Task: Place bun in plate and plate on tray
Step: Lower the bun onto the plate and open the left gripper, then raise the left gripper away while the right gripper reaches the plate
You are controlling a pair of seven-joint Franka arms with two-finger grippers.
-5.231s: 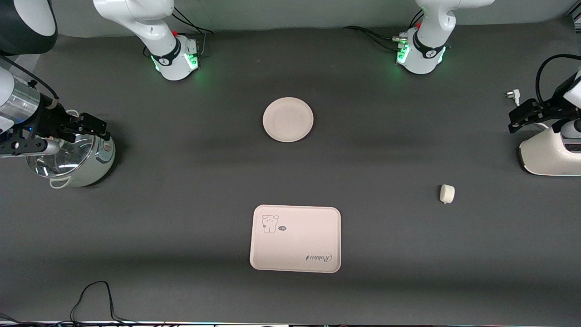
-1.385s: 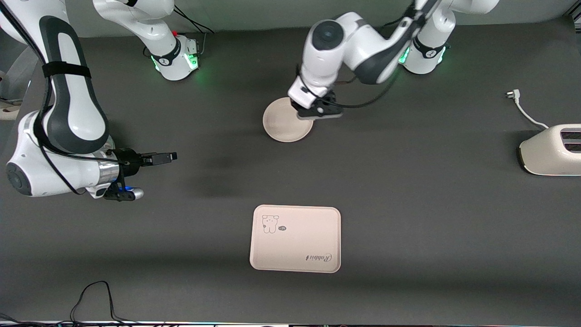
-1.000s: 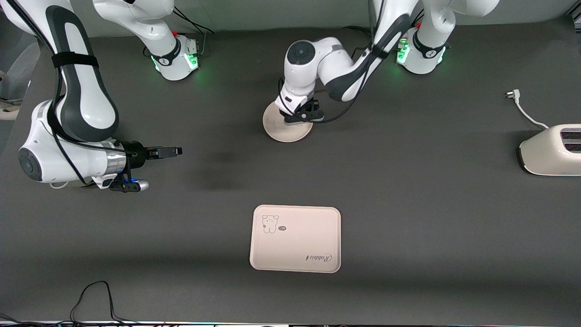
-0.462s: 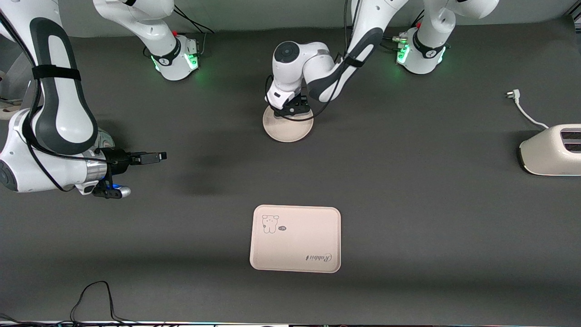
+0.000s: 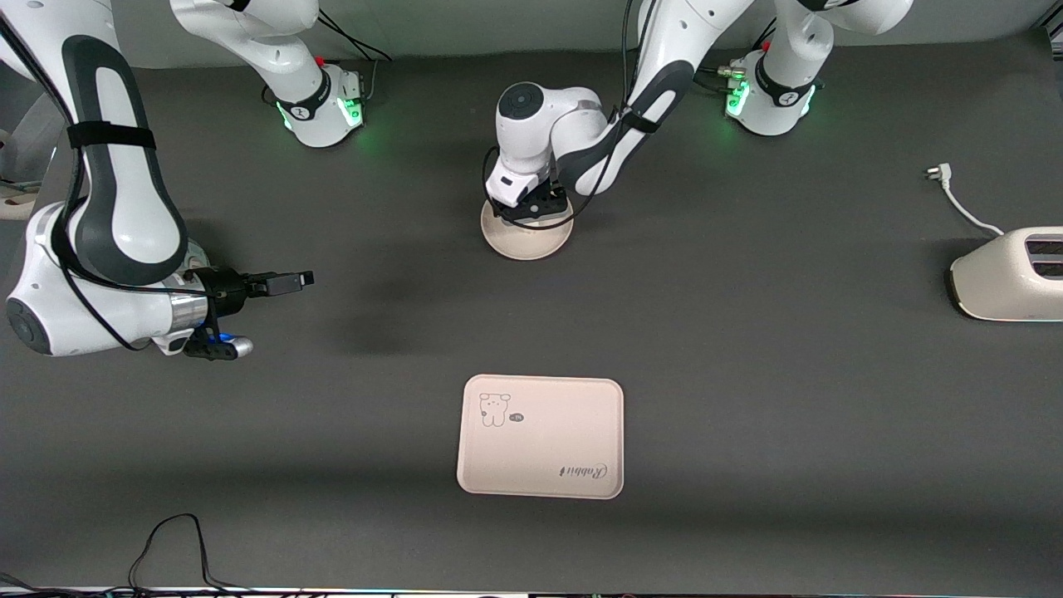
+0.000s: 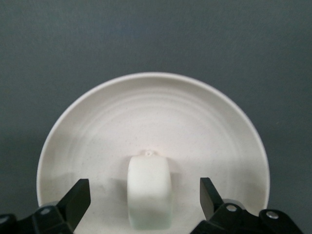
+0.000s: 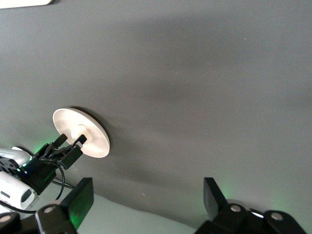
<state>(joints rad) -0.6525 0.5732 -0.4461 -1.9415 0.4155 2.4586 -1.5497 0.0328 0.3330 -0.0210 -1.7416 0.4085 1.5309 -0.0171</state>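
Bun [image 6: 149,192] lies in plate [image 6: 97,122] between the spread left gripper [image 6: 144,200]; right gripper [image 7: 144,202] waits, spread

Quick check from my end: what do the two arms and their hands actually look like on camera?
Both arms are glossy white with dark grey joint bands, black cables alongside, green lights at the bases. The left hand is black with blocky fingers. The right hand is black on a silver wrist ring, with a blue-lit camera beneath.
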